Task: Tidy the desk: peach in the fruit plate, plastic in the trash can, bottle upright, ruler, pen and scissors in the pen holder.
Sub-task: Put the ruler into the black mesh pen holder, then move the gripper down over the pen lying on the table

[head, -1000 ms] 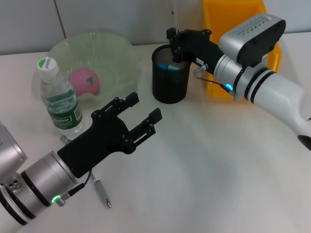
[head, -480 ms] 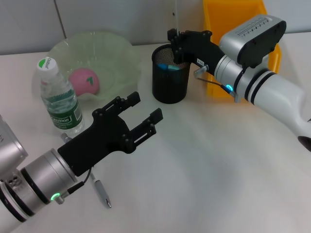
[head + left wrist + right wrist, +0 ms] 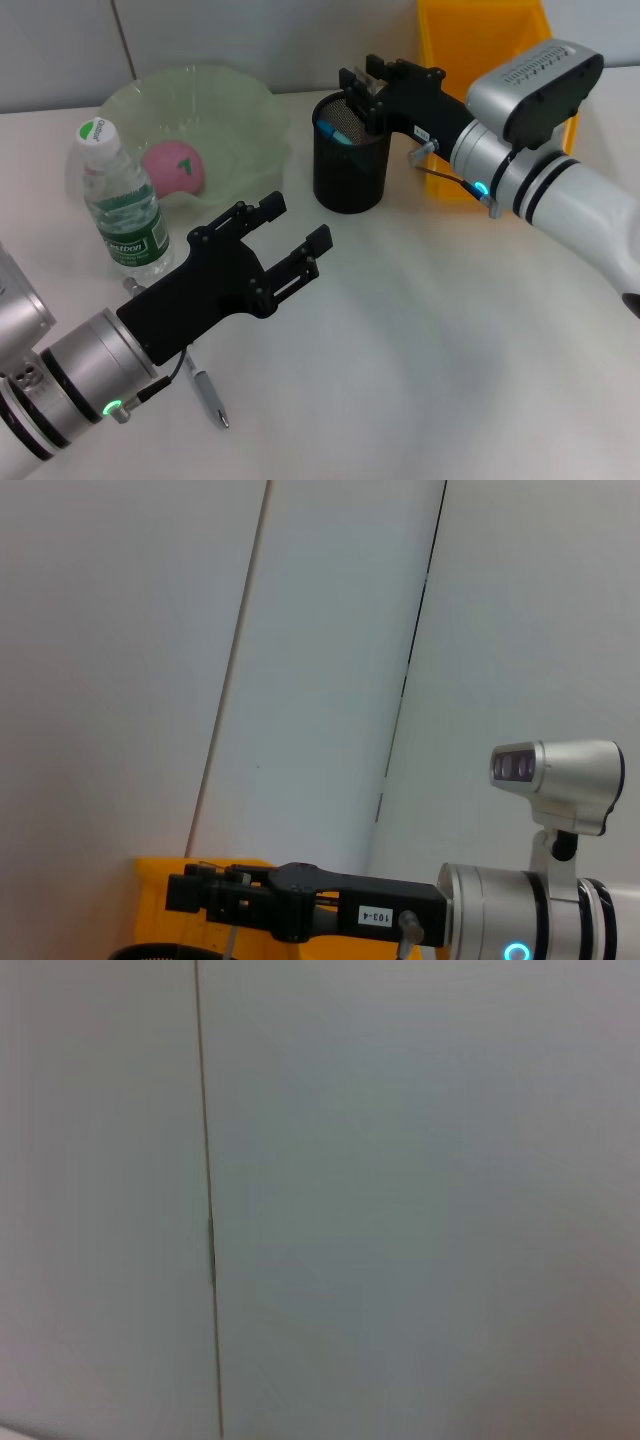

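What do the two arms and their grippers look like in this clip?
Both arms have silver-grey and white round links with black rings and matt black two-finger grippers. The left gripper sits on a silver wrist with a green light and a thin cable. The right gripper carries a small white label reading 103-4, a cyan light ring at the wrist, a thin looped cable, and a grey camera housing on top.

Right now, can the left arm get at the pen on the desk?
Probably yes: the pen lies right under the left gripper, whose jaws are open and empty, with nothing between them.
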You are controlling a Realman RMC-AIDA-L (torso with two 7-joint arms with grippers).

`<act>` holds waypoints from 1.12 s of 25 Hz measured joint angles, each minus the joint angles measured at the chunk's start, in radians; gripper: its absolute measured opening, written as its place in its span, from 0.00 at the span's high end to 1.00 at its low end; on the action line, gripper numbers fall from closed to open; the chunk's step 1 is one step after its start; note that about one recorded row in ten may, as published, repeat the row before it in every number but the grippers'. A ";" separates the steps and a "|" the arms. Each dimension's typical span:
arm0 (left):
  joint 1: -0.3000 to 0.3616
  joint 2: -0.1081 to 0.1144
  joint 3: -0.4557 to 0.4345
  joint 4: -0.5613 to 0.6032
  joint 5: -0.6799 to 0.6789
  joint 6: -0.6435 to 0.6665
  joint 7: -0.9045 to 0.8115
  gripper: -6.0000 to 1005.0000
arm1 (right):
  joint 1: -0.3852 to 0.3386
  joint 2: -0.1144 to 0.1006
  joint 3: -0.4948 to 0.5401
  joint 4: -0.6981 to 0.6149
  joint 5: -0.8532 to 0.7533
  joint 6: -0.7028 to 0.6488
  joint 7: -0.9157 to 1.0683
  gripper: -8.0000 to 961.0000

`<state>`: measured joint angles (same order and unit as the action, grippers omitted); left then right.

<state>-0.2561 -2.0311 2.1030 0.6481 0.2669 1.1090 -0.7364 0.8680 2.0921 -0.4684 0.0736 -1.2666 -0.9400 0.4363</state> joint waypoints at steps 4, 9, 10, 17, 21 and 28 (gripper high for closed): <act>0.000 -0.001 0.000 0.000 0.000 0.000 0.000 0.26 | -0.012 0.000 0.001 0.000 0.000 -0.030 0.001 0.57; 0.000 -0.002 0.000 0.001 0.000 0.000 0.000 0.26 | -0.021 0.000 0.002 -0.004 0.001 -0.042 0.014 0.43; 0.000 -0.001 0.000 0.001 0.000 0.000 0.000 0.26 | -0.026 0.000 0.005 -0.005 0.001 -0.055 0.014 0.40; 0.001 -0.001 0.000 0.001 0.004 0.000 0.000 0.25 | -0.042 -0.003 0.010 -0.010 -0.002 -0.102 0.044 0.23; 0.004 -0.001 0.000 0.002 0.008 0.004 0.000 0.25 | -0.129 -0.009 -0.060 -0.085 -0.010 -0.326 0.201 0.21; 0.012 0.005 0.000 0.001 0.008 0.013 0.000 0.24 | -0.280 -0.013 -0.249 -0.300 -0.011 -0.546 0.486 0.21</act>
<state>-0.2441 -2.0259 2.1030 0.6494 0.2747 1.1216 -0.7363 0.5884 2.0793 -0.7173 -0.2264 -1.2773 -1.4855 0.9228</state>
